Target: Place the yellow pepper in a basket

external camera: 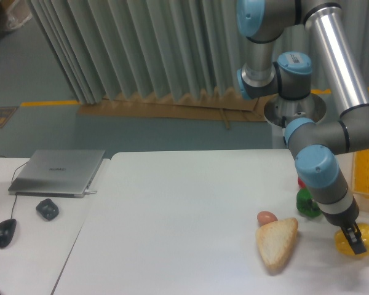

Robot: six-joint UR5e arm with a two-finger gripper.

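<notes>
Yellow pepper [357, 241] sits half hidden behind the gripper [355, 241], whose jaw state can't be told.

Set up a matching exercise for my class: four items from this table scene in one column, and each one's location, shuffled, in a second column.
Items
1. glossy yellow bell pepper
2. closed silver laptop
3. wedge-shaped slice of toasted bread
4. bright yellow lattice basket

Locations
A. far left, on the neighbouring desk
B. cut off by the picture's right edge
C. at the robot's jaws, near the table's front right
D. just below a small brown egg

Pairs: 1-C, 2-A, 3-D, 4-B
</notes>
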